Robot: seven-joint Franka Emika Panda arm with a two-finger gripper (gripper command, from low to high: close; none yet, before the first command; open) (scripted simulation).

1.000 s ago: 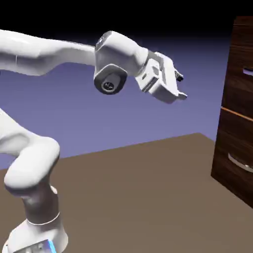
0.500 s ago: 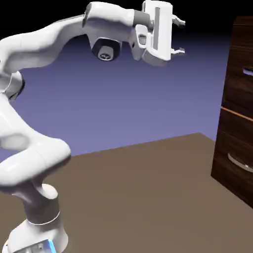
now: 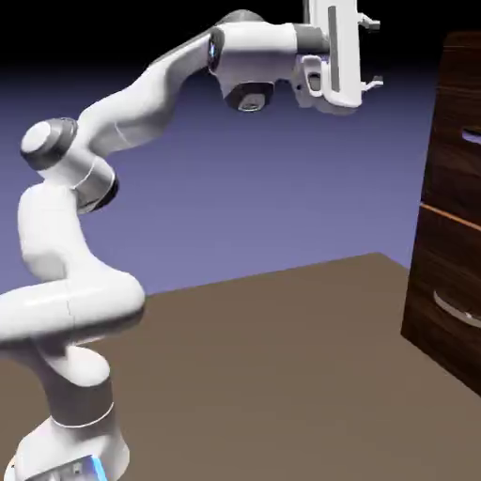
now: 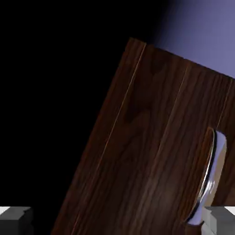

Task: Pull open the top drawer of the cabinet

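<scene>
The cabinet (image 3: pixel 453 188) is a tall dark wood-grain chest at the exterior view's right edge. Its top drawer (image 3: pixel 462 113) is the uppermost front, with a pale silver handle (image 3: pixel 471 138) cut off by the frame edge. My gripper (image 3: pixel 374 53) hangs high, level with the cabinet's top and well to its left, touching nothing. Its fingers stand apart, open, pointing at the cabinet. In the hand view the cabinet (image 4: pixel 137 151) appears tilted, with a silver handle (image 4: pixel 210 179) at the lower right. The grey fingertips (image 4: pixel 16 219) sit wide apart at the bottom corners.
A thin orange seam (image 3: pixel 449 216) runs below the top drawer. A lower drawer front carries a curved silver handle (image 3: pixel 456 310). The brown table (image 3: pixel 263 376) stretches from the robot's base (image 3: pixel 75 442) to the cabinet's foot.
The arm has risen and stretched to the right, toward the cabinet. The hand has turned so its fingers point at the cabinet. The jaws have stayed open.
</scene>
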